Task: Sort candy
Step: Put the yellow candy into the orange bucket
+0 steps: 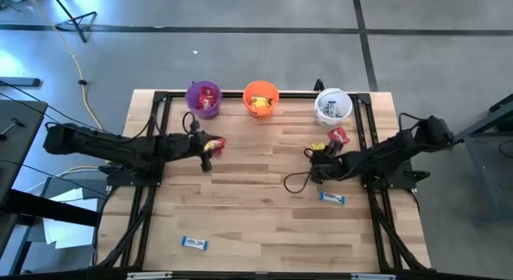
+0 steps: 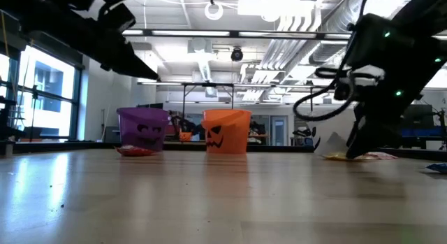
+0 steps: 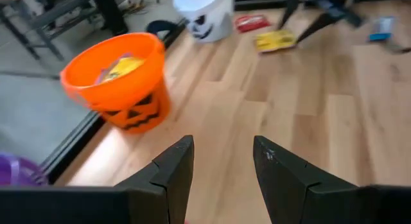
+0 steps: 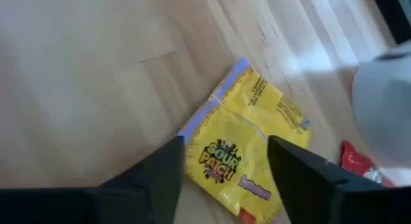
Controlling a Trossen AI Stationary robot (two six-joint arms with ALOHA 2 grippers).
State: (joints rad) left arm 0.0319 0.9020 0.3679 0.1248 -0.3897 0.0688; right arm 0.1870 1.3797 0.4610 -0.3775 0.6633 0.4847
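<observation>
high view has three buckets in a row at the table's (image 1: 240,208) twelve o'clock edge: purple bucket (image 1: 203,99), orange bucket (image 1: 260,99), white bucket (image 1: 332,106), each with candy inside. left gripper (image 1: 206,154) sits at about ten o'clock from the table's middle, over a yellow and red packet (image 1: 214,143); its fingers (image 3: 173,176) stand apart with nothing between them. right gripper (image 4: 221,169) is at three o'clock, its jaws spread wide astride a yellow packet (image 4: 241,144) lying flat on the wood, not gripped. a red packet (image 1: 339,135) lies just at one o'clock of it. one blue-and-white bar (image 1: 332,198) lies at four o'clock, another bar (image 1: 194,244) at seven o'clock.
</observation>
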